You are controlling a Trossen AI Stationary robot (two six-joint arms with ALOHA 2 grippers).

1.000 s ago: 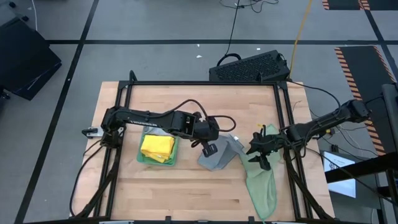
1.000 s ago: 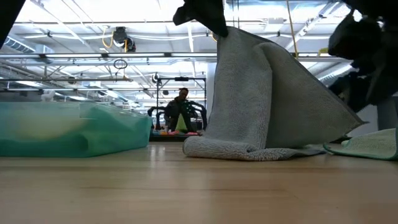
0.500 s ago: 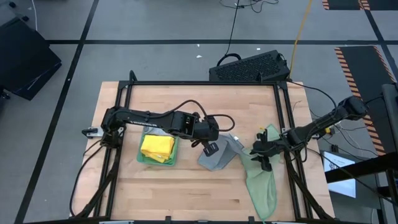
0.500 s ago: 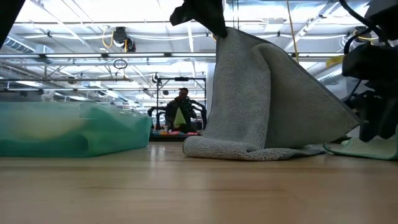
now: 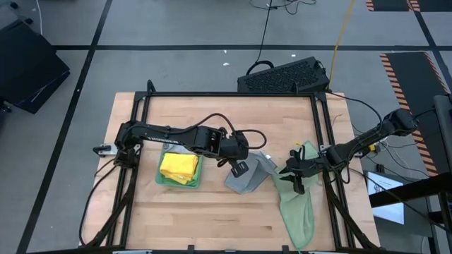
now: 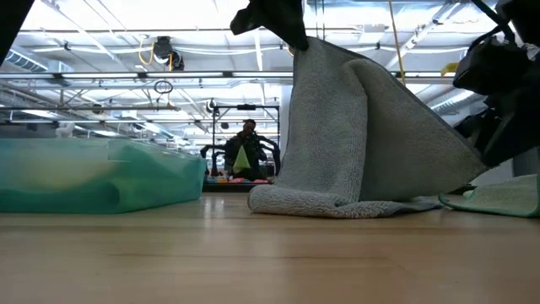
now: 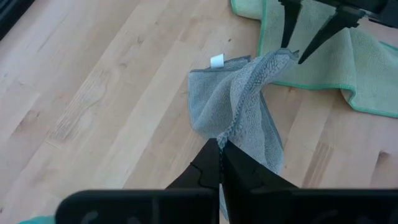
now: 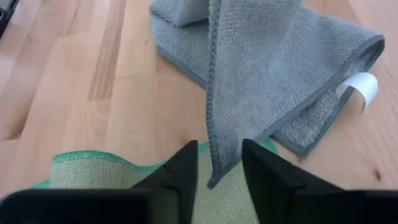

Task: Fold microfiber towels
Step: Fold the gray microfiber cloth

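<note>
A grey towel [image 5: 248, 176] stands tent-like at the table's middle. Its upper part is raised by my left gripper [image 7: 219, 146], which is shut on it. Its lower folds [image 6: 337, 203] lie on the wood. My right gripper [image 8: 214, 177] is open at the towel's right side. One free corner of the towel [image 7: 289, 56] hangs between its two fingers without plainly touching them. Under that gripper a sage green towel [image 5: 296, 208] lies flat, reaching to the near edge. A folded yellow towel [image 5: 178, 166] rests in a green bin [image 5: 164, 180] at the left. My left gripper pinches a bunched edge of the grey towel [image 7: 229, 132] between its two fingers, coming slanting down from the table's left. The cloth drapes down from the fingers. Its lower part lies on the table and its right corner stretches toward my right gripper.
Black frame rails [image 5: 321, 134] run along the table's sides and far edge. A black keyboard-like box [image 5: 282, 76] sits behind the far edge. The grey towel bears a white tag [image 7: 216, 60]. Bare wood lies toward the near left. A person [image 6: 245, 152] is far off in the room.
My right gripper has sunk and tipped toward the grey towel's free corner. Its fingers have drawn closer together around that corner. The grey towel keeps its raised shape.
</note>
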